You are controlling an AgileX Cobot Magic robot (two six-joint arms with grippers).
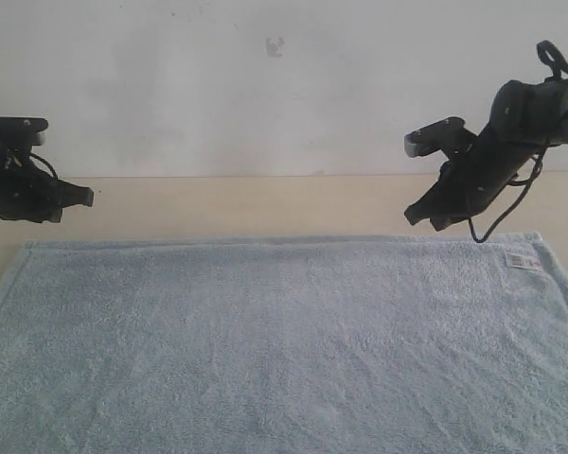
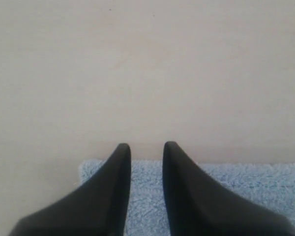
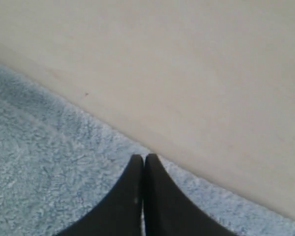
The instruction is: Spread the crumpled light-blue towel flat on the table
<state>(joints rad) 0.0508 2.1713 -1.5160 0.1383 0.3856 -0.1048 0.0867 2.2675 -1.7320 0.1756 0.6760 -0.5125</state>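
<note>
Towel (image 1: pixel 284 350) lies spread flat on table (image 1: pixel 265 203), white tag (image 1: pixel 520 258) near one corner

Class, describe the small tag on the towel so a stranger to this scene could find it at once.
A light-blue towel lies flat on the beige table. Follow its far edge to the right corner in the exterior view. There sits a small white tag with a red mark, the only non-blue patch on it.

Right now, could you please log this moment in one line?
towel: flat on table | left gripper: open, empty | right gripper: shut, empty
</note>
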